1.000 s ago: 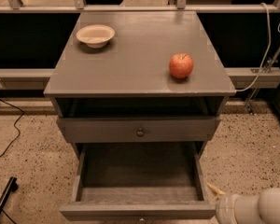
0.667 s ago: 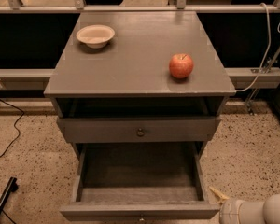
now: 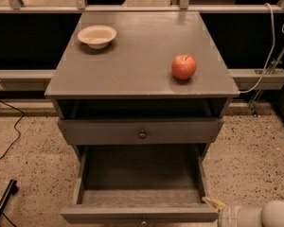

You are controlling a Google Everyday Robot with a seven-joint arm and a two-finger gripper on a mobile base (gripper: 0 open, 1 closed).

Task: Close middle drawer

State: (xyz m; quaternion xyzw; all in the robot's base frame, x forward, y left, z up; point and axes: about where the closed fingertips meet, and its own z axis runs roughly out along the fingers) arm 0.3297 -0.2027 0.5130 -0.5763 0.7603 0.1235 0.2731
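Grey cabinet surface (image 3: 142, 46) seen from front. Middle drawer (image 3: 139, 213) found wide open, low in frame. Pincer (image 3: 213, 203) located at its right front corner, grip state undetermined. Inward push needed.

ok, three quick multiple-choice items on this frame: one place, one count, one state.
1. Where is the tool?
A) upper left of the view
B) by the middle drawer's front right corner
C) top centre of the view

2. How many things lie on the cabinet top?
A) one
B) two
C) four

3. The middle drawer is:
A) pulled far out
B) shut flush
C) taken out of the cabinet

Answers:
1 B, it shows at lower right beside the drawer front.
2 B, only a bowl and an apple.
3 A, its bare inside is in plain view.
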